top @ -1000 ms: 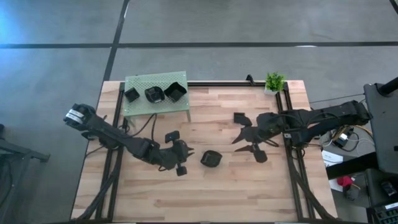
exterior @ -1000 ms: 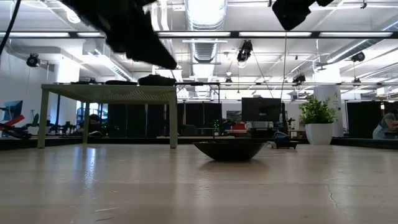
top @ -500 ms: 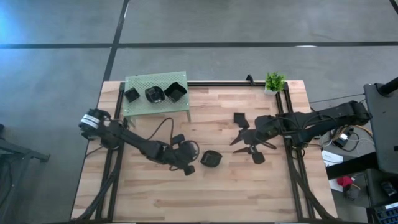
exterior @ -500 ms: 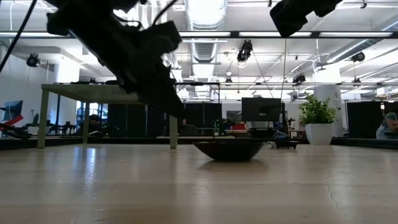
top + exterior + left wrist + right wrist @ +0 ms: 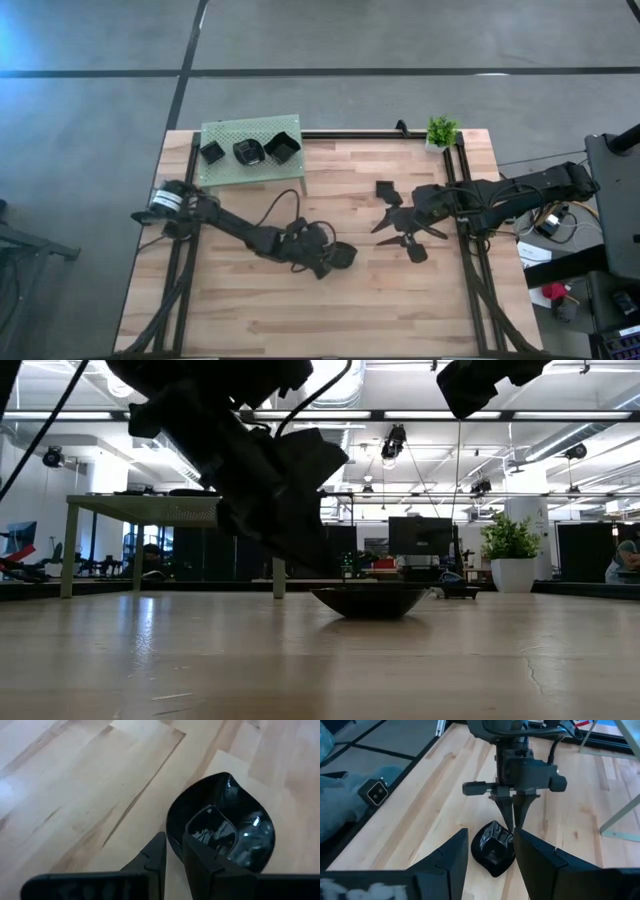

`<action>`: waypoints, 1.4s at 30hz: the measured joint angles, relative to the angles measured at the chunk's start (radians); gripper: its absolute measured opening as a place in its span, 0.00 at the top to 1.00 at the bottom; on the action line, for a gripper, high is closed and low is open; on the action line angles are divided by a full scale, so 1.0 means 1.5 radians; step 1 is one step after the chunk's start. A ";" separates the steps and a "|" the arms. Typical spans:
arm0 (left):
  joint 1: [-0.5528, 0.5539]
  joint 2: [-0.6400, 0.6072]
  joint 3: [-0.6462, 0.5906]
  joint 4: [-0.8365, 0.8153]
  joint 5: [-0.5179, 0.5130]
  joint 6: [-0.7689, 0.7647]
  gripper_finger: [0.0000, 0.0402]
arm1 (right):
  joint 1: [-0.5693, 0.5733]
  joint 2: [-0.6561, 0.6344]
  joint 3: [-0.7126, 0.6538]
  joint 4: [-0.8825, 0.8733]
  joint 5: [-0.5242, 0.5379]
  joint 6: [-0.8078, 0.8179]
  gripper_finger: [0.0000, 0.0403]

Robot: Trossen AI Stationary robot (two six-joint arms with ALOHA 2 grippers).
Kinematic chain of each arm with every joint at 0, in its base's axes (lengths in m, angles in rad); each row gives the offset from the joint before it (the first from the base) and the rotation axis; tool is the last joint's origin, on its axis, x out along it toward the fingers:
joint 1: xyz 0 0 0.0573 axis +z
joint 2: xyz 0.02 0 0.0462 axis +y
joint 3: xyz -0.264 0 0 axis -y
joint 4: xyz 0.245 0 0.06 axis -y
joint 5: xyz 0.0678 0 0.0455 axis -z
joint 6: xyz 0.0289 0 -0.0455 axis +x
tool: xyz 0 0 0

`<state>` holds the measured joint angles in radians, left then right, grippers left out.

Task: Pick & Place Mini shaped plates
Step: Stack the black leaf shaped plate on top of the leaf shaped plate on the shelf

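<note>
Black leaf-shaped plate lies directly ahead of the left gripper — fingers narrowly parted, straddling its near rim, nothing held. Right gripper waits partly open — empty.

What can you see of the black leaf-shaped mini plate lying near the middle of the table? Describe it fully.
The leaf-shaped mini plate is glossy black, probably glazed or plastic, rounded at one end and drawn to a point at the other, with a raised rim and a shallow well reflecting light. It lies flat, right way up, on the wooden table, near its middle. The left hand is at its edge, one finger over the rim, the other outside; the fingers stand narrowly apart. Contact cannot be told.
</note>
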<state>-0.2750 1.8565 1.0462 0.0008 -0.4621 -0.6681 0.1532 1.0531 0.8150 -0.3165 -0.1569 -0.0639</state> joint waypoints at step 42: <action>0.021 0.063 -0.001 0.077 0.049 -0.074 0.86 | 0.000 0.001 0.000 -0.006 0.000 -0.012 0.62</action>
<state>-0.2428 1.9511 1.0454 0.1161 -0.3889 -0.7789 0.1532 1.0538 0.8146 -0.3256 -0.1570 -0.0818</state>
